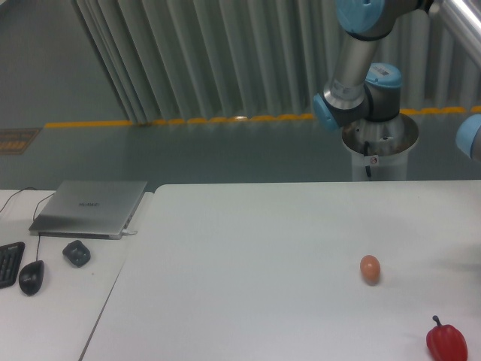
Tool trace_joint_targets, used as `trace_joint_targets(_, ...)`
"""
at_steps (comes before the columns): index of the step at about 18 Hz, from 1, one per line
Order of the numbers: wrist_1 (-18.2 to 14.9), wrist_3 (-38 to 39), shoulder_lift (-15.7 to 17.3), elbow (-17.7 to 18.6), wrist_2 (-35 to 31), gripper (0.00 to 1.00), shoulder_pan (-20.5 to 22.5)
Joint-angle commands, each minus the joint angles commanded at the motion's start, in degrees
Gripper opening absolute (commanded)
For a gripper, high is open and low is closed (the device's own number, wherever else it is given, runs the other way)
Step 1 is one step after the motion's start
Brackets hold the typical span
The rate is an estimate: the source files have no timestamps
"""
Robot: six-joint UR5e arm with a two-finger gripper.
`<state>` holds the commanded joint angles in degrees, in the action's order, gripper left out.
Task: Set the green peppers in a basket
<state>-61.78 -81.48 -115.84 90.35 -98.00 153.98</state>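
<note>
Step in hand, judged: lowering the claw towards something out of frame. Green peppers and basket: neither in view. Claw: out of frame, state unknown; only the grey-and-blue jointed arm [353, 83] shows. White table [248, 248] carries a small brown egg [370, 268] and a glossy red pepper [446, 341], near each other; nothing blocks access.
</note>
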Motion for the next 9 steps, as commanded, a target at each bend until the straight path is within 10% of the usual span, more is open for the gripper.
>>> trace_joint_targets(6, -4.6, 0.1, 0.6, -0.9, -0.1, 0.36, 0.3)
trace_joint_targets(9, -6.9, 0.1, 1.5, -1.8, 0.1, 0.35, 0.9)
